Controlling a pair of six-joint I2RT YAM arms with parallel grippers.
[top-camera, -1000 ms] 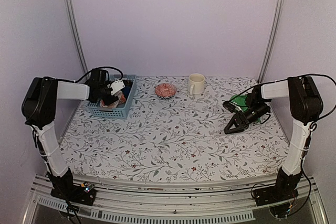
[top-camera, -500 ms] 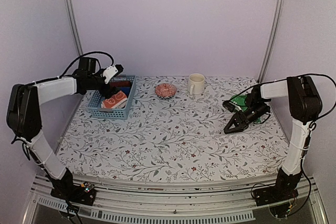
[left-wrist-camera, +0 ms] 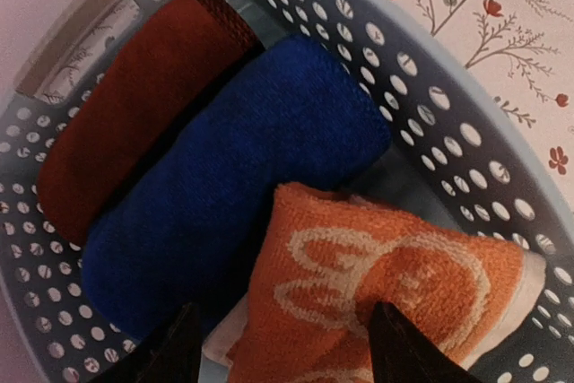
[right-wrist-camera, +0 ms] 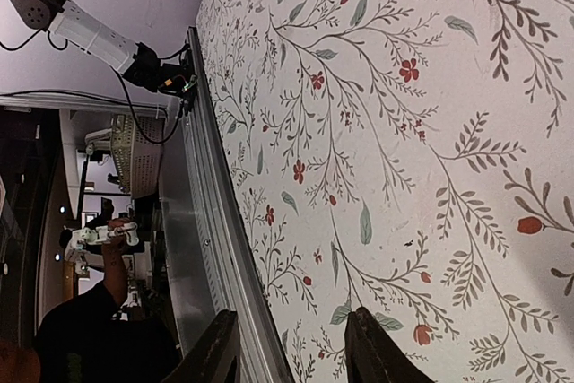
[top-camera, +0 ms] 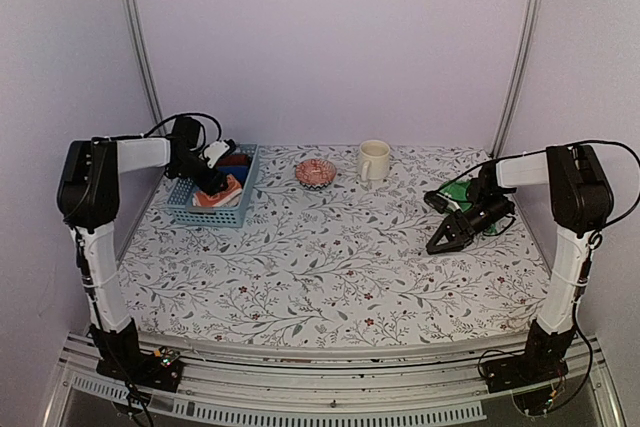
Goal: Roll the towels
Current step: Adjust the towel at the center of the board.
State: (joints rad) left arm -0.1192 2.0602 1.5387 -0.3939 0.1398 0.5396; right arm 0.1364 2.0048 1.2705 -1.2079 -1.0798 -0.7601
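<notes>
Twice repositioned the left gripper inside one second: lifted it up and back off the basket, then lowered it in again. Left its jaws spread, straddling the orange towel without visibly pinching it. Found that towel bundled at the basket's near end, touching the blue roll, with the dark red roll beyond; could not tell how tightly wound. Judged the return either a tidy-up of a stowed bundle or a fresh reach for it. Passed the bowl and mug, both unmoved. Kept the right gripper above the table, just beside the green towel, unmoved, jaws apart on nothing. Reckoned the green one not yet rolled.
</notes>
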